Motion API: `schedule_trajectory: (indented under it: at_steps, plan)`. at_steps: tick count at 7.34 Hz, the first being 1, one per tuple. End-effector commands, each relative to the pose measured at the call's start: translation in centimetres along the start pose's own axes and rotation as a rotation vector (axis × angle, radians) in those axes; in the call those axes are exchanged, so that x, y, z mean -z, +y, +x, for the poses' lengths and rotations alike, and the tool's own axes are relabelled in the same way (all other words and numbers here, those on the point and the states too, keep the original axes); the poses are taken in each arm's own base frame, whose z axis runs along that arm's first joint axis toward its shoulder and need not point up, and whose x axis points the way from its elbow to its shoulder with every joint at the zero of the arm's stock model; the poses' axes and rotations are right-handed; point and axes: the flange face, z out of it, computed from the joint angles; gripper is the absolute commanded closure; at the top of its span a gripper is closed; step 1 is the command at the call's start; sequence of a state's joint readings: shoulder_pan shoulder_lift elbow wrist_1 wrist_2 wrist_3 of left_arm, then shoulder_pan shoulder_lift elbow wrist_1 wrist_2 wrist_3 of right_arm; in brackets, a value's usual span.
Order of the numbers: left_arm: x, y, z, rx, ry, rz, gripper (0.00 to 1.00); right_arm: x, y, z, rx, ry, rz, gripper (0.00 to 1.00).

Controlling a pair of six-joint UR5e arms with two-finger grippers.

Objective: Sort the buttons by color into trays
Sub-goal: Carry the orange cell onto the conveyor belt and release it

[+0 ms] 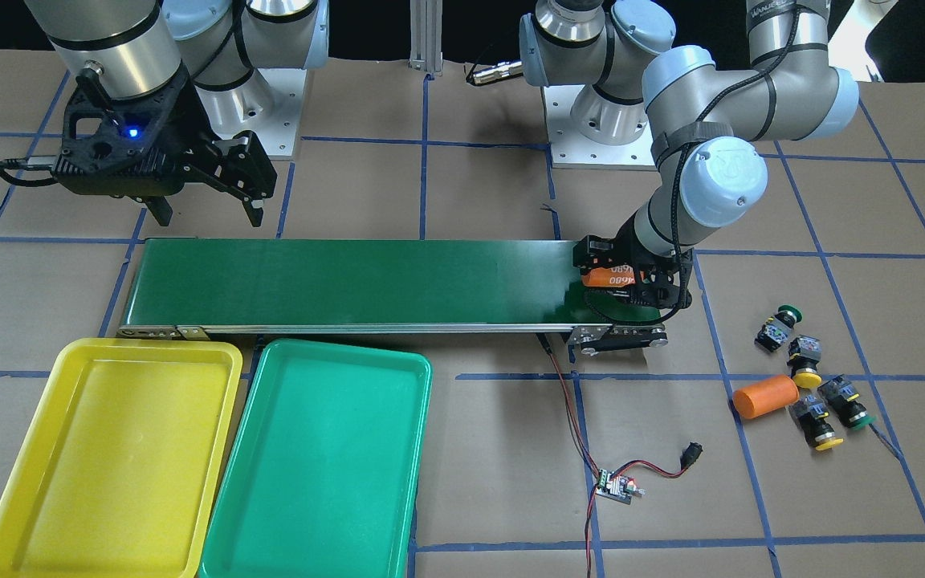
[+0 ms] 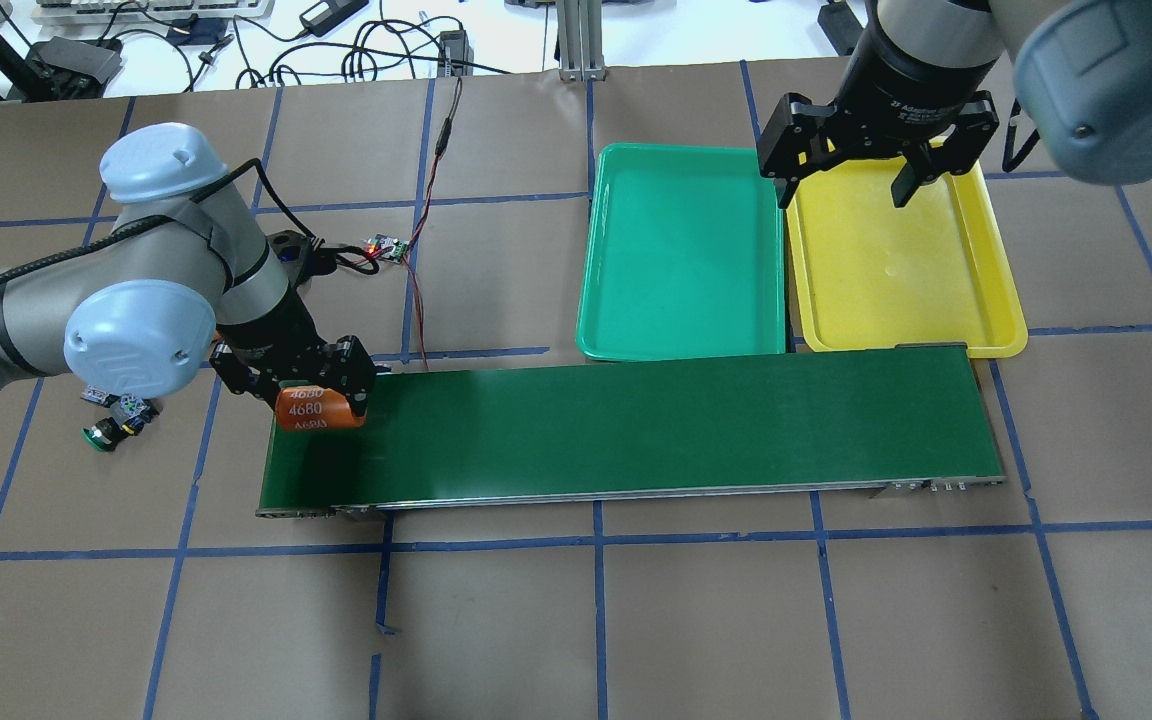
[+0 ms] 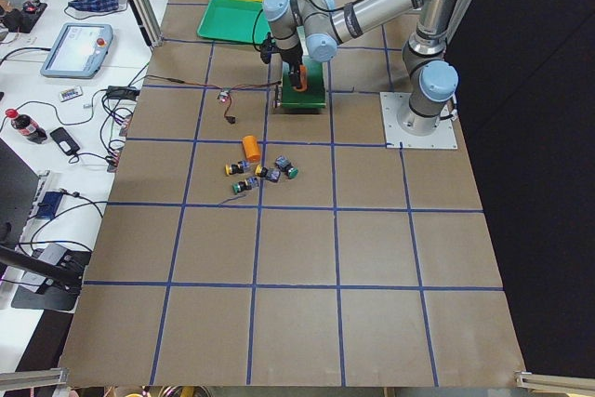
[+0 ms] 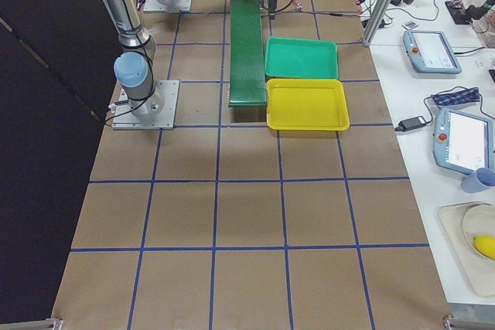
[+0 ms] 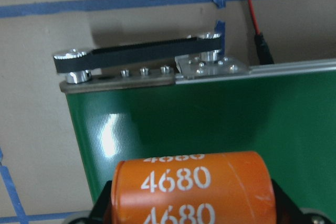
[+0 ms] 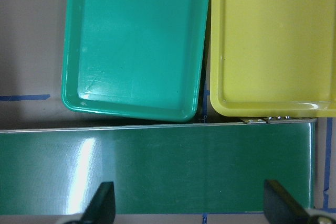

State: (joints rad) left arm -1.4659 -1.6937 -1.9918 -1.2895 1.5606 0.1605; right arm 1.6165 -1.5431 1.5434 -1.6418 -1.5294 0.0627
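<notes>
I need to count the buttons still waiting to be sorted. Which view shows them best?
The exterior front-facing view: all four buttons lie unobstructed, two green-capped and two yellow-capped. Overhead, the left arm hides most of them; only one green button shows clearly. Exterior left shows them tiny. The remaining views miss them.

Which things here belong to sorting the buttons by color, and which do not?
For the job:
green buttons
yellow buttons
yellow tray
teal tray

Not for the job:
orange cylinder marked 4680
second orange cylinder
circuit board with wires
green conveyor belt
</notes>
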Motion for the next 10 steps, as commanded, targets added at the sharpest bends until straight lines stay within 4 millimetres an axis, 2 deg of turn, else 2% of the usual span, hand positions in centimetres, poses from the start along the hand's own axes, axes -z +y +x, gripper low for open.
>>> schedule_trajectory:
  at_steps: [1, 3, 4, 6, 7, 9, 10]
  plan:
    - [-0.3, 0.1, 0.0, 0.0, 0.001, -0.001, 0.0, -0.2, 0.0, 0.1, -0.002, 0.0, -0.005, 0.0]
    - [-0.3, -0.1, -0.1, 0.009, 0.002, -0.003, 0.0, -0.2, 0.1, 0.0, 0.0, 0.0, -0.005, 0.0]
    - [1.4, -0.5, -0.2, 0.009, -0.003, 0.034, 0.0, -0.2, 0.0, 0.1, -0.002, 0.0, -0.005, 0.0]
    - [10.1, -2.1, -1.5, 0.033, -0.017, 0.105, 0.0, 0.0, 0.1, 0.1, 0.0, 0.0, 0.0, 0.0]
    - [13.1, -3.2, -3.4, 0.061, -0.019, 0.14, 0.0, 0.0, 0.1, 0.0, 0.0, 0.0, 0.0, 0.0]
    - [13.4, -5.5, -11.2, 0.168, -0.024, 0.158, 0.0, 0.0, 0.1, 0.0, 0.0, -0.002, 0.0, 0.0]
    - [12.2, -7.5, -15.2, 0.198, -0.045, 0.241, 0.0, 0.0, 0.1, 0.0, -0.001, -0.002, 0.0, 0.0]
